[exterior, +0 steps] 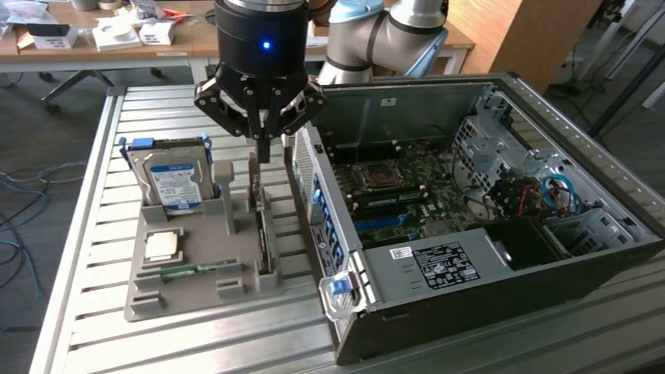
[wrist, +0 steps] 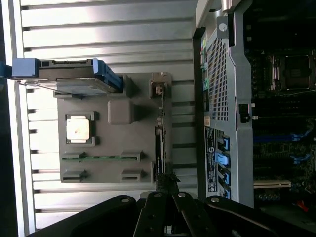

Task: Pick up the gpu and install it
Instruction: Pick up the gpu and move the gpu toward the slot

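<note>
The gpu (exterior: 262, 234) stands on its edge in a slot of the grey tray (exterior: 198, 292), a thin green card with a metal bracket at its far end. In the wrist view the gpu (wrist: 159, 143) shows as a narrow dark strip along the tray (wrist: 111, 173). My gripper (exterior: 267, 156) hangs well above the card with its fingers shut together. Nothing shows between the fingers, and the card sits in its slot. The gripper (wrist: 167, 183) meets at the card's end in the wrist view.
An open computer case (exterior: 468, 234) lies right of the tray, motherboard up. The tray also carries a silver hard drive (exterior: 171, 181), a processor (exterior: 163, 245) and a memory stick (exterior: 192, 269). All rest on a slatted metal table (exterior: 93, 234).
</note>
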{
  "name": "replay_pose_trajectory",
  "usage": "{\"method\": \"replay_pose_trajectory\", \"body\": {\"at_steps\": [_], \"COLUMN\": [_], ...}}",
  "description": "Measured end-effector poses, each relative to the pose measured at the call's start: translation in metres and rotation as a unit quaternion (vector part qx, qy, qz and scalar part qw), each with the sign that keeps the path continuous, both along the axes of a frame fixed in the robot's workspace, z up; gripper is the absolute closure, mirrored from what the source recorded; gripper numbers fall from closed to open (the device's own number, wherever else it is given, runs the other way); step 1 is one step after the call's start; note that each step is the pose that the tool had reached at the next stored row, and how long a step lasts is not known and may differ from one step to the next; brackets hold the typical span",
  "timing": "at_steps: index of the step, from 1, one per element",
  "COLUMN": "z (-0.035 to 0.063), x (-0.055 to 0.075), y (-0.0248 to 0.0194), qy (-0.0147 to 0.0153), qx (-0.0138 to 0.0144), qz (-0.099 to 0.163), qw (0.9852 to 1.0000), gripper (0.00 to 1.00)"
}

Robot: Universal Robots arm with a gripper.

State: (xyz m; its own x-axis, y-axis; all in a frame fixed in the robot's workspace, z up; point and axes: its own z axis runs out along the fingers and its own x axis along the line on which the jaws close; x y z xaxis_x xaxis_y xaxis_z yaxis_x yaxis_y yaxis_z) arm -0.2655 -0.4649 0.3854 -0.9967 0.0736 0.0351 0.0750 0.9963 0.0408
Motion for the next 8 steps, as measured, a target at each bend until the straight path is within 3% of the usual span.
{"method": "replay_pose_trajectory", "body": {"at_steps": [8], "z": [0.0000], "x": [0.0000], "y": [0.0000], "qy": [0.0000], "qx": [0.0000], "qz": [0.000], "qw": [1.0000], "gripper": [0.89]}}
